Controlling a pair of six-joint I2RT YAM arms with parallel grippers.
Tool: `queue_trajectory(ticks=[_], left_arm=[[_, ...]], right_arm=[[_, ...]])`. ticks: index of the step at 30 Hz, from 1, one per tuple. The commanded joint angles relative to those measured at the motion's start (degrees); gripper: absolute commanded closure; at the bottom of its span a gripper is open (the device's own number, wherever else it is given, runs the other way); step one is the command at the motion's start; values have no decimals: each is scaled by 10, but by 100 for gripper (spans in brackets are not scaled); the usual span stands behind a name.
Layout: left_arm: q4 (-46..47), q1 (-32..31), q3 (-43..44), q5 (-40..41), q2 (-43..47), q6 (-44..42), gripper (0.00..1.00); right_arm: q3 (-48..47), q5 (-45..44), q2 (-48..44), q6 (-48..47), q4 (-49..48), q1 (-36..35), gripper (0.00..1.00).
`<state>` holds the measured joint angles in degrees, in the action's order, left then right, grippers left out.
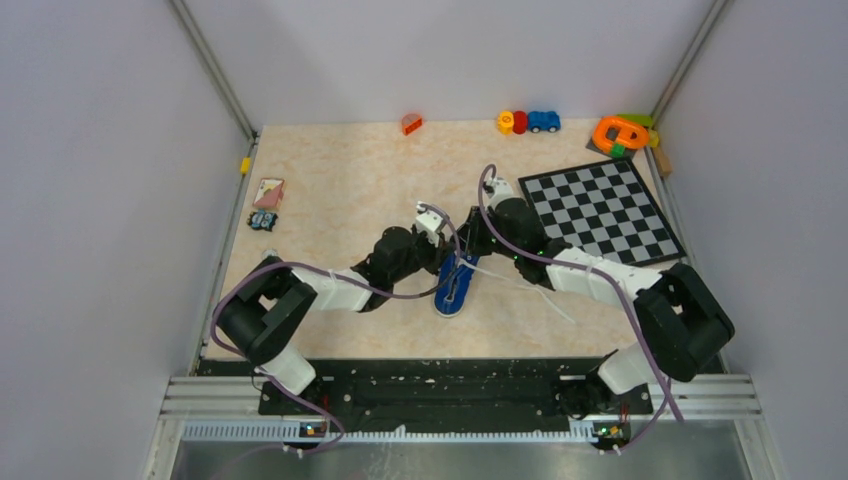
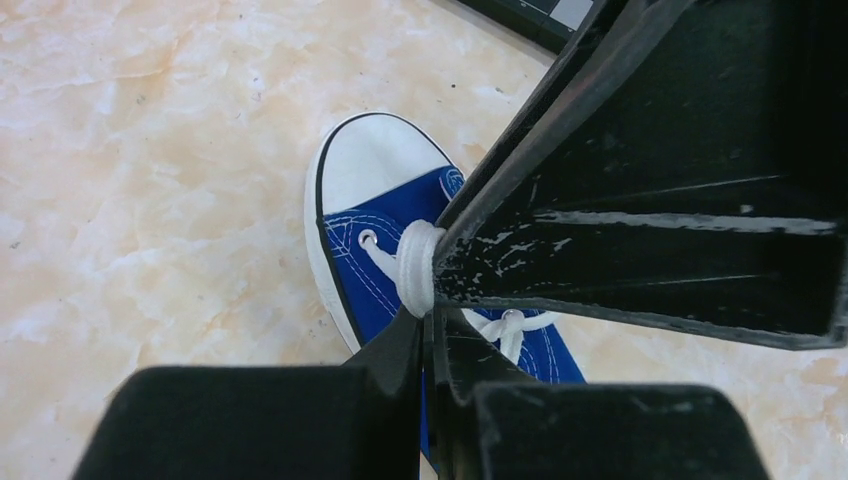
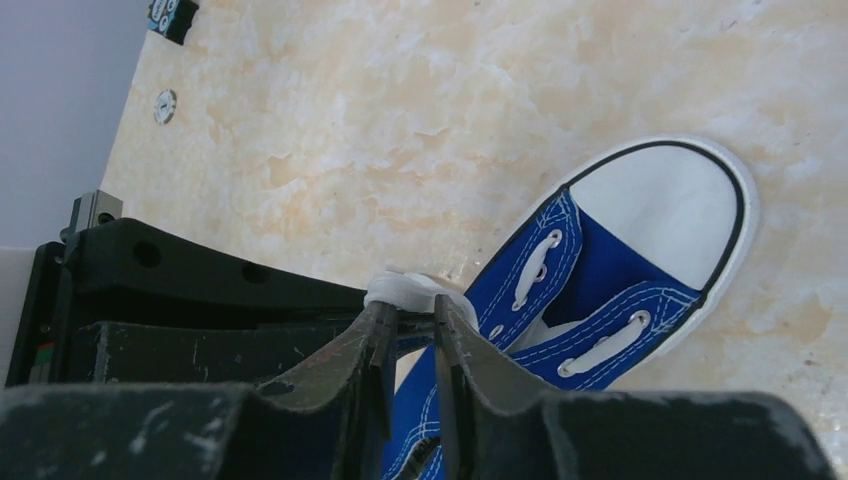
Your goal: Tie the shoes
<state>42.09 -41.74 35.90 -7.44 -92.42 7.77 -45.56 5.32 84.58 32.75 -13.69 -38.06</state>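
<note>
Both claws meet on the laces above the blue sneaker, mid-knot.

The left claw point(image 2: 428, 325) is closed, pinching the bunched white laces point(image 2: 417, 268) just over the sneaker point(image 1: 455, 288), which lies mid-worktop point(image 1: 340, 190). The right claw point(image 3: 412, 318) touches the same bunch, jaws a slit apart; whether it grips, I cannot tell. This looks like a loop hand-over. Next, the left should hold tension while the right takes the loose strand point(image 1: 530, 294) trailing right of the sneaker.
</note>
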Motion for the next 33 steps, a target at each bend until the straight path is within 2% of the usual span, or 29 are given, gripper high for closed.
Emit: queue_trajectory(ticks=[1, 10, 13, 14, 16, 17, 22, 28, 33], left_arm=[[41, -3, 8, 2, 3, -9, 100], [51, -3, -10, -12, 13, -2, 100], [60, -2, -12, -19, 10, 6, 100], [61, -2, -13, -21, 10, 8, 100], [61, -2, -14, -21, 11, 12, 100], [62, -2, -16, -21, 12, 14, 100], [84, 3, -19, -16, 10, 49, 100], [39, 7, -1, -38, 9, 62, 100], [36, 27, -5, -65, 12, 77, 100]], right_arm=[[-17, -15, -53, -3, 8, 12, 73], [59, -77, -163, -7, 65, 48, 57], [85, -68, -168, 17, 59, 91, 64], [92, -61, -164, 23, 52, 103, 70], [93, -63, -146, 35, 48, 117, 95], [86, -70, -132, 35, 54, 118, 100], [43, -68, -40, 37, 63, 119, 100], [-5, -34, 68, 57, 39, 112, 100], [-52, -11, 127, 61, 10, 91, 100]])
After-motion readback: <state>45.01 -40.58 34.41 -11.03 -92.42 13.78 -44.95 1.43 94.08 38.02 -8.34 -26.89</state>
